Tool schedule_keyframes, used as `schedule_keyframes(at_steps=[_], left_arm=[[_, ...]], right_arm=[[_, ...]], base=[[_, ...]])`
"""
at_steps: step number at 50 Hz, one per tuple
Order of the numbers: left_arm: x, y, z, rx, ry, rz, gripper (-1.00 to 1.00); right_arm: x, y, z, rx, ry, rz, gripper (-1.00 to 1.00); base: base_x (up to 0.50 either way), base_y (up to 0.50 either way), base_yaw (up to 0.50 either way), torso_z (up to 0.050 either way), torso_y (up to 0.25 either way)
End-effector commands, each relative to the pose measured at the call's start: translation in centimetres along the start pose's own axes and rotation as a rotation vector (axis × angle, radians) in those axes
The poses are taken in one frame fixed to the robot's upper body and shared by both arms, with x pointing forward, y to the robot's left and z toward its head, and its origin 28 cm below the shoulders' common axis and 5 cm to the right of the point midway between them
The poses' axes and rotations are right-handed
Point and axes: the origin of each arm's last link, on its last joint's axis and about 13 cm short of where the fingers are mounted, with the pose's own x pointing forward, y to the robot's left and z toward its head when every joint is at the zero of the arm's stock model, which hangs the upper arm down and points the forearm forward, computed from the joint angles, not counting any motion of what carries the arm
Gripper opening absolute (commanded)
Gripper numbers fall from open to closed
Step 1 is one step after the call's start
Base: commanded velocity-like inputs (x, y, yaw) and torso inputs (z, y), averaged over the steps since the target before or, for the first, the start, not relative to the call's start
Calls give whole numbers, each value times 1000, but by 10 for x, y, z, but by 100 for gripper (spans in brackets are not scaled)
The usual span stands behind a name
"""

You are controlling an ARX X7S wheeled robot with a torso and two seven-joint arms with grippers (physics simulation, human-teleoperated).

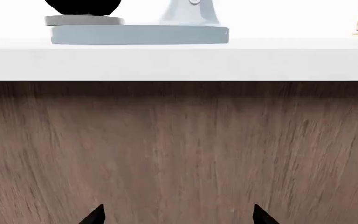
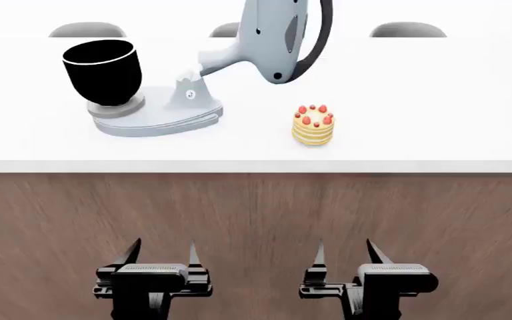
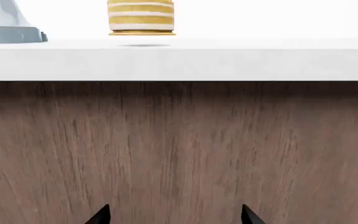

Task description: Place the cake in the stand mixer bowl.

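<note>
Cake location: the cake (image 2: 313,125) stands upright on the white counter (image 2: 434,120), near the front edge and right of centre; it touches nothing else.
Bowl location: the stand mixer bowl (image 2: 102,72) sits on the mixer base (image 2: 154,117) at the far left, opening upward, well apart from the cake.
Mixer head: the stand mixer head (image 2: 274,37) is tilted up and hangs between bowl and cake, above the path from one to the other.
Handling estimate: the cake is judged light, soft and easily crushed; the icing and strawberries on top should not be touched.
Grasp point: take the layered side wall (image 3: 141,16) low down, one finger on each side, with light closing force.
Left gripper: the left gripper (image 2: 160,255) hangs below counter height in front of the wooden cabinet face (image 2: 256,213), fingers spread, holding nothing.
Right gripper: the right gripper (image 2: 349,253) is at the same low level, fingers spread, holding nothing.
Cake relative to grippers: farther away and higher than both; nearly straight ahead of the right gripper, slightly to its left. The right arm appears better placed.
Risk: a tilted cake may slide or shed strawberries on the way to the bowl.
</note>
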Motion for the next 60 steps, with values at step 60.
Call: schedule_keyframes(at_steps=[60], left_arm=[[-5, 4, 9, -12, 33, -18, 100]], right_arm=[[-2, 3, 3, -6, 47, -9, 100]], base=[[26, 123, 0, 39, 0]])
